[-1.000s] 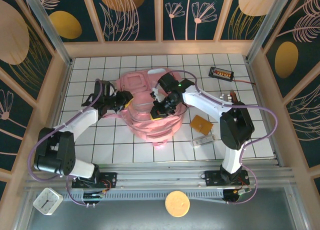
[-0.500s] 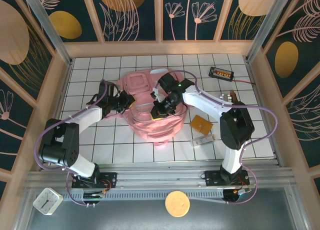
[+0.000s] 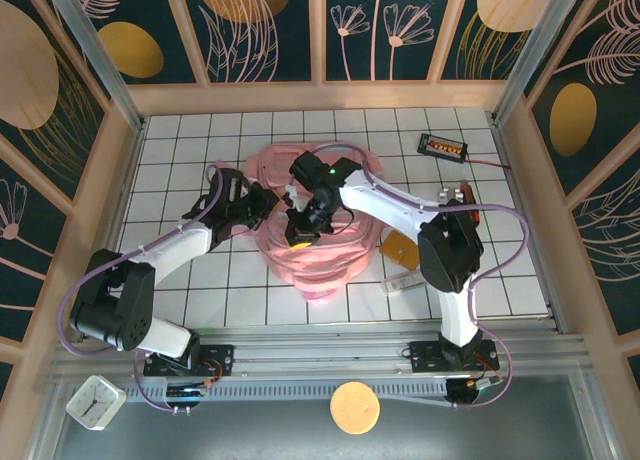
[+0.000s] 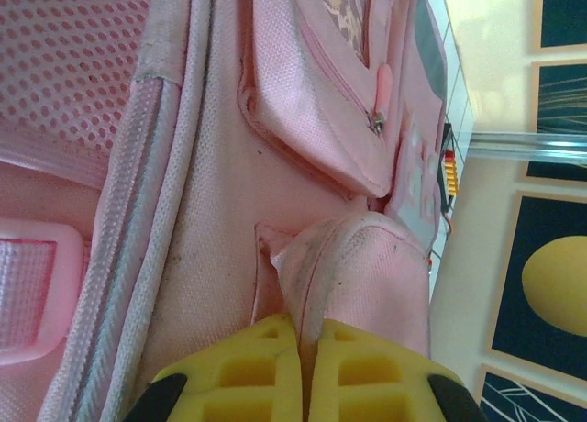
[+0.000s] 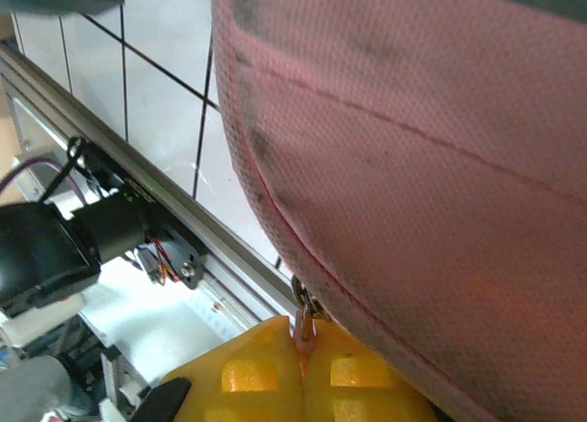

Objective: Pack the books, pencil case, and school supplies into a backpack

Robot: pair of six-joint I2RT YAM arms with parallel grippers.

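Both arms have swung toward the centre-left of the frame since a second ago. The large soft pink fabric backpack [image 3: 318, 260] beneath them looks more bunched, and its upper pocket is now partly hidden under the right arm. In the overhead view the left gripper [image 3: 262, 202] and right gripper [image 3: 299, 231] sit close together on the bag, their fingertips too small to read.

The left wrist view shows the left gripper [image 4: 301, 328] with its yellow ribbed fingers pressed together, pinching a raised fold of coarse woven cloth on the backpack [image 4: 202, 220]. The right wrist view shows the right gripper [image 5: 303, 349] clenched on a metal-ringed zip pull [image 5: 306, 310] at the edge of the mesh-textured backpack [image 5: 413, 119].

Right of centre, a flat orange-brown square book [image 3: 398, 248] is partly covered by the right arm. A whitish-grey rectangular block [image 3: 405, 280] lies just below it on the white tiled table [image 3: 250, 290].
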